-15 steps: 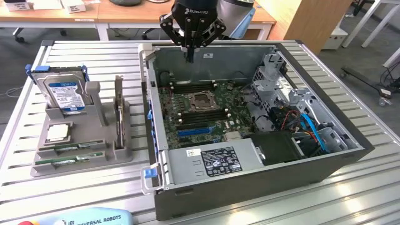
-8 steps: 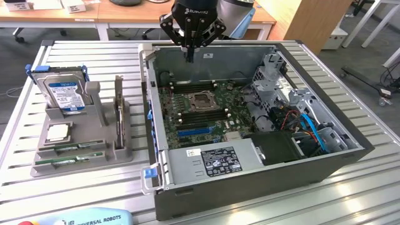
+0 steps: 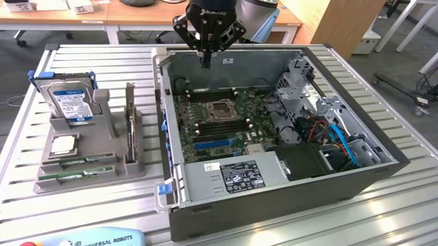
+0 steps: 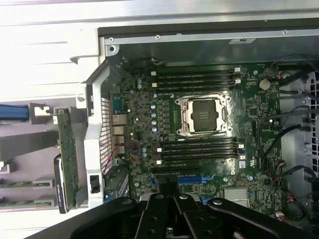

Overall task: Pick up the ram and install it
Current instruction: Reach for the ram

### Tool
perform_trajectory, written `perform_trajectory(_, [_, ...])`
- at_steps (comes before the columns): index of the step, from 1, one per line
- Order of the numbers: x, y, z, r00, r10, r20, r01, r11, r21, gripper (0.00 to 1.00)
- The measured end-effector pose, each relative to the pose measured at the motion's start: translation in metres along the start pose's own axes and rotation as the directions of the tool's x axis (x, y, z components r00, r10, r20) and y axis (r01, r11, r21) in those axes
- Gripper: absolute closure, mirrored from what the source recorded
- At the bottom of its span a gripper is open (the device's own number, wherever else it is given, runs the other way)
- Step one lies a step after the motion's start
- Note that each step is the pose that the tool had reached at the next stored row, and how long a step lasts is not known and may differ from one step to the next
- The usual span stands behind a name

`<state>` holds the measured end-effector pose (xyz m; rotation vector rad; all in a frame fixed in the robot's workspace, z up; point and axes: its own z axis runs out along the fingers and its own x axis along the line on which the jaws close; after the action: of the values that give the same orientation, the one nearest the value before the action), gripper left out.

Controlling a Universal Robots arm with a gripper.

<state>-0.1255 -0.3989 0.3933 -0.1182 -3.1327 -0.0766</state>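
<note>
Two green ram sticks (image 3: 77, 163) lie flat in the front slots of a grey holder (image 3: 110, 169) at the exterior view's left; in the wrist view their ends (image 4: 20, 183) show beside the case. My gripper (image 3: 205, 63) hangs over the rear of the open computer case (image 3: 274, 205), fingertips pressed together, shut with nothing between them. It is well apart from the ram sticks, above the motherboard's dark memory slots (image 4: 194, 79) near the bare processor socket (image 4: 203, 115). In the wrist view the gripper's black body (image 4: 169, 219) covers the board's near edge.
On the grey holder stand a blue-labelled hard drive (image 3: 68, 100) and an upright dark expansion card (image 3: 130, 123), with a square chip (image 3: 63, 145) lying flat. Inside the case are a power supply (image 3: 233, 177), a drive cage (image 3: 301, 82) and cables (image 3: 342, 141). A slatted metal table (image 3: 383, 220) carries everything.
</note>
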Motion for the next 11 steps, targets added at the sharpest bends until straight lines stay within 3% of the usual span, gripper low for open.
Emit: perform_trajectory(11, [0.021, -0.0016, 0.0001, 1.0, 0.0, 0.0001, 0.0, 1.0, 0.0, 0.9])
